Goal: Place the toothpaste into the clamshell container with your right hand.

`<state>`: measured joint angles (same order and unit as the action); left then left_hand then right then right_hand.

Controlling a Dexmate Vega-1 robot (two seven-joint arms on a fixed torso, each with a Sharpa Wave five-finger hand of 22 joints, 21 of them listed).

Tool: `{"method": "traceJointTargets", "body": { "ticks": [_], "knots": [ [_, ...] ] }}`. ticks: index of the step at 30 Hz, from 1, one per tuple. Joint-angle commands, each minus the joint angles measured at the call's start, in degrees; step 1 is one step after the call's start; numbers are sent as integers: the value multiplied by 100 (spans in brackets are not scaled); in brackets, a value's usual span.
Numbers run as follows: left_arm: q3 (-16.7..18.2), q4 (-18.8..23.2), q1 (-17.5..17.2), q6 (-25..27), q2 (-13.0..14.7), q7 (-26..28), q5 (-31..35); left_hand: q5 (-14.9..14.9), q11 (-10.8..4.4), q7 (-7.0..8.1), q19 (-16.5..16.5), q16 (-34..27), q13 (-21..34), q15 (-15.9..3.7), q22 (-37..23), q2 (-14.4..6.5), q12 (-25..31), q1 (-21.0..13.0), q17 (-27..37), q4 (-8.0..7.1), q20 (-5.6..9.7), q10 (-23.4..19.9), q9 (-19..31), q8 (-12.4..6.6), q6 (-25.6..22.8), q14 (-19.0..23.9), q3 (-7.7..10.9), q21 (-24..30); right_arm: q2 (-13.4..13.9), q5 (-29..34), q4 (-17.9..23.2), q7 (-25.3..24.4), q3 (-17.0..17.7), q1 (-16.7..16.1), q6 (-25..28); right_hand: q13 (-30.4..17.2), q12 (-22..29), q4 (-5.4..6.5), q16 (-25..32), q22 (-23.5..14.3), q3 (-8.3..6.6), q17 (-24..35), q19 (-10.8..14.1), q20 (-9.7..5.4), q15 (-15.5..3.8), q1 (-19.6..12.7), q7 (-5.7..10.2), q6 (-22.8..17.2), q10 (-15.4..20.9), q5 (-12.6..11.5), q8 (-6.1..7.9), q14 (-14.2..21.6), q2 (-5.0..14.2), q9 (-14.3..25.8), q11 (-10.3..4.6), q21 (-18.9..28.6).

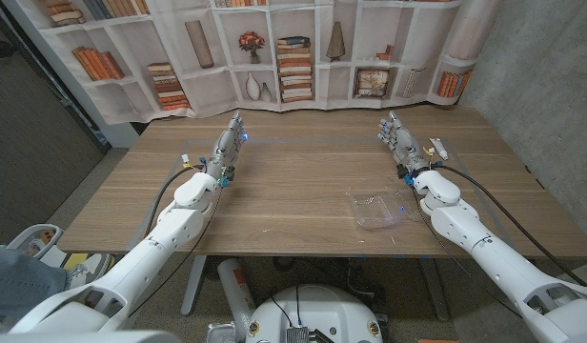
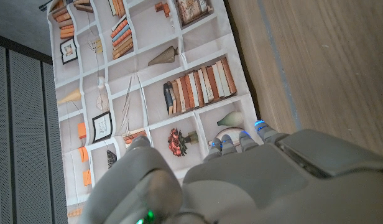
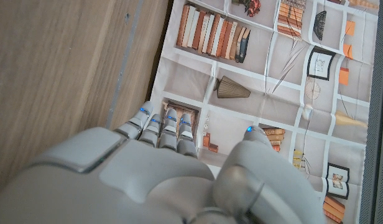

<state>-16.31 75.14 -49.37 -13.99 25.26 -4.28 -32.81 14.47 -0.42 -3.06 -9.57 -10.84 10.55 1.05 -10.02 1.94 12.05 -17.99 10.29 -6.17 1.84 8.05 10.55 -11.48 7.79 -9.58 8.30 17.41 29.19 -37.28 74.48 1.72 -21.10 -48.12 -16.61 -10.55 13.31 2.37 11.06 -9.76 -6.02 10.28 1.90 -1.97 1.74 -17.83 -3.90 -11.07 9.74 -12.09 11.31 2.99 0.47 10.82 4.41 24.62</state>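
Observation:
A clear plastic clamshell container (image 1: pixel 380 209) lies open on the wooden table (image 1: pixel 293 191), near its front edge on the right. A small white tube, likely the toothpaste (image 1: pixel 437 149), lies farther back, just right of my right hand (image 1: pixel 396 140). That hand hovers with fingers stretched toward the back of the table and holds nothing; its palm side shows in the right wrist view (image 3: pixel 160 177). My left hand (image 1: pixel 229 143) is held out the same way over the table's left half, fingers apart and nothing in them. Its palm side appears in the left wrist view (image 2: pixel 253 177).
A printed bookshelf backdrop (image 1: pixel 274 48) hangs behind the table's far edge. A grey wall (image 1: pixel 541 86) stands at the right. A black cable (image 1: pixel 484 186) runs along my right forearm, close beside the container.

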Motion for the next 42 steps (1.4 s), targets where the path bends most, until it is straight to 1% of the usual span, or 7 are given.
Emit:
{"method": "traceJointTargets", "body": {
  "ticks": [1, 8, 13, 21, 34, 39, 42],
  "knots": [
    [1248, 119, -206, 527, -1018, -670, 1156, 25, 41, -17, -406, -54, 16, -9, -24, -16, 32, -67, 13, 6, 457, -33, 26, -34, -24, -121, 28, 44, -18, -9, -20, 44, 22, 20, 6, -9, 4, -13, 23, -26, -35, 20, 21, -162, 8, -43, -15, -52, 48, -21, 23, 47, -5, 8, -3, 19],
    [1675, 126, -210, 637, -1432, -989, 1575, 23, 47, -20, -392, -49, 16, -10, -24, -20, 26, -78, 12, 14, 468, -33, 24, -32, -33, -114, 25, 33, 2, 15, 34, 21, 39, -6, -5, -9, -1, -18, 21, -28, -33, 21, 29, -156, 6, -44, -9, -51, 48, -17, 20, 56, -2, 8, 1, 1],
    [1833, 191, -216, 705, -1588, -1132, 1795, 22, 35, -19, -395, -43, 16, -15, -24, -23, 19, -85, 12, 18, 456, -24, 23, -29, -33, -117, 22, 22, 1, 16, 55, 19, 66, -33, -71, -10, -1, -29, 23, -28, -36, 19, 44, -154, 8, -57, -10, -61, 60, -15, 22, 73, 4, 8, -5, -10],
    [2013, 393, -283, 816, -1700, -1212, 1992, 19, 44, -20, -402, -38, 16, -10, -25, -29, 11, -93, 12, 23, 429, -16, 23, -20, -22, -114, 17, 3, 35, 50, 118, 30, 94, -44, -151, -10, 6, -72, 22, -29, -55, 13, 83, -144, 7, -119, -4, -96, 100, -17, 32, 101, 17, 7, -10, -31],
    [2107, 365, -246, 879, -1798, -1344, 2098, 15, 56, -25, -394, -35, 15, 1, -26, -37, 12, -103, 13, 29, 405, -36, 23, -20, -36, -104, 11, -15, 70, 166, 145, -66, 85, 9, -150, -11, 31, -159, 44, -29, -88, 6, 180, -138, -4, -242, 10, -183, 206, -18, 57, 217, 29, 7, -17, -56],
    [2110, 399, -247, 913, -1810, -1336, 2152, 13, 29, -23, -389, -33, 16, 3, -27, -41, 11, -106, 13, 31, 402, -40, 23, -20, -42, -101, 7, -24, 127, 232, 225, -153, 94, -19, -128, -11, 35, -189, 46, -30, -99, 5, 208, -140, -11, -283, 20, -205, 232, -16, 61, 245, 32, 7, -30, -66],
    [2108, 404, -236, 929, -1812, -1359, 2162, 11, 38, -23, -385, -31, 16, 1, -27, -44, 11, -109, 14, 33, 400, -46, 23, -19, -44, -101, 5, -29, 173, 276, 299, -230, 116, -59, -126, -11, 37, -207, 45, -30, -105, 4, 223, -142, -6, -308, 28, -231, 247, -15, 68, 260, 32, 8, -36, -73]
  ]
}}
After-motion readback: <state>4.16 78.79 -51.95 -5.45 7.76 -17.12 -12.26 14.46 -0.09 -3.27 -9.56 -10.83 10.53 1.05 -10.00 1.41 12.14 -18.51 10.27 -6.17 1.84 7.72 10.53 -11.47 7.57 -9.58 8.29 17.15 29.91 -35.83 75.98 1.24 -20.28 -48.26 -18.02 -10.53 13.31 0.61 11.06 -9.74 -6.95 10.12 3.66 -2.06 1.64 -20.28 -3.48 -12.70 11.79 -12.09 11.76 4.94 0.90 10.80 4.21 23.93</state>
